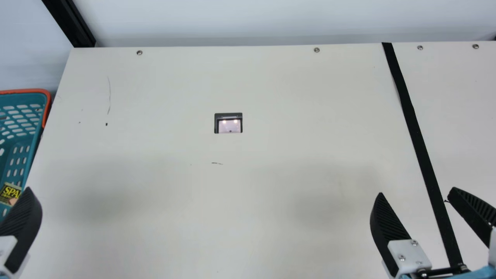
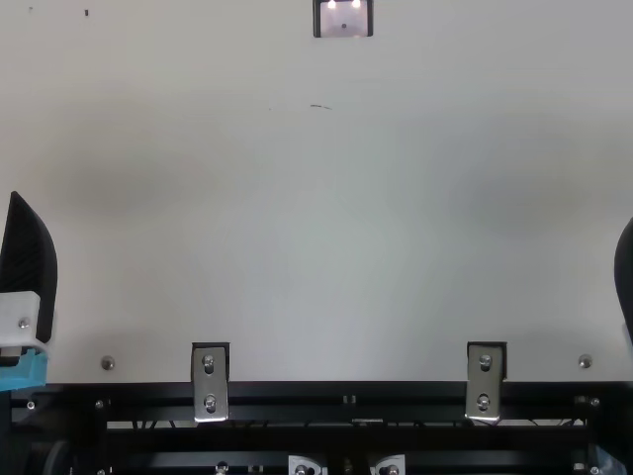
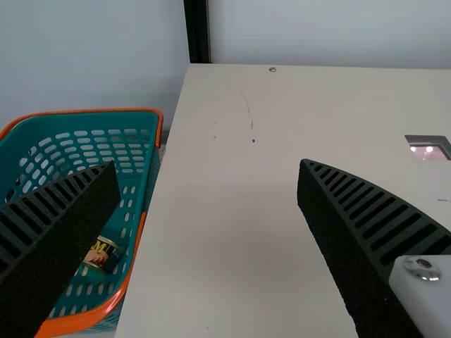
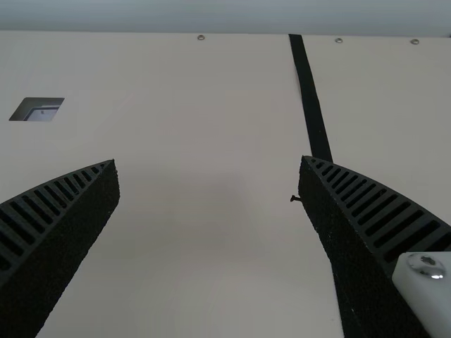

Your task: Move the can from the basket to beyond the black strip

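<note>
Both wide open: left hand (image 1: pixel 21 224) at eight o'clock, right hand (image 1: pixel 418 191) at four, can (image 1: pixel 9 193) inside basket (image 1: pixel 23 91) near nine, black strip (image 1: pixel 414 135) from two to four.

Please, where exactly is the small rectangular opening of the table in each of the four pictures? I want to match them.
Main view: the opening is slightly above the centre.
Top view: cut by the top edge, near the middle.
Left wrist view: at the picture's edge, across from the basket.
Right wrist view: across from the black strip.
Shared landmark: the cream table around it.
</note>
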You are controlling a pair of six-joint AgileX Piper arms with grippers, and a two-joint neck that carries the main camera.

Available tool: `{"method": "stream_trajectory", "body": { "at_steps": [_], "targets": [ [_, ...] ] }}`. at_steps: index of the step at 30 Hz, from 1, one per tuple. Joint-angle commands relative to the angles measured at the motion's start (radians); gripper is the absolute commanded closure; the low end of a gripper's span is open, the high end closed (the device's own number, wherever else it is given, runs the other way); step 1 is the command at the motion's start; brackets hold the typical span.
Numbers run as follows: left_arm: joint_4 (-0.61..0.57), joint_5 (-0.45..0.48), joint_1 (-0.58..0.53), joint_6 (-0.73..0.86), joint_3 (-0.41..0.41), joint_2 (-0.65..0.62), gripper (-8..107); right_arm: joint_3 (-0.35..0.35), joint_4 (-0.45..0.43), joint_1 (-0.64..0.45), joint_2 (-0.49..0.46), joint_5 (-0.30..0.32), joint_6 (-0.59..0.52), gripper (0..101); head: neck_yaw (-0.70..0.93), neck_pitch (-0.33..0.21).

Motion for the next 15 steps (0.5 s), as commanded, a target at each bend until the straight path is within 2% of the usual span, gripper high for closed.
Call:
{"method": "stream_trajectory", "body": {
  "at_steps": [1,15],
  "targets": [
    [0.0,0.0,0.0,0.0,0.0,0.0,9,0.0,0.0,0.0,0.0,0.0,0.0,0,0.011,-0.006],
    [0.0,0.0,0.0,0.0,0.0,0.0,9,0.0,0.0,0.0,0.0,0.0,0.0,0,0.011,-0.006]
  ]
}}
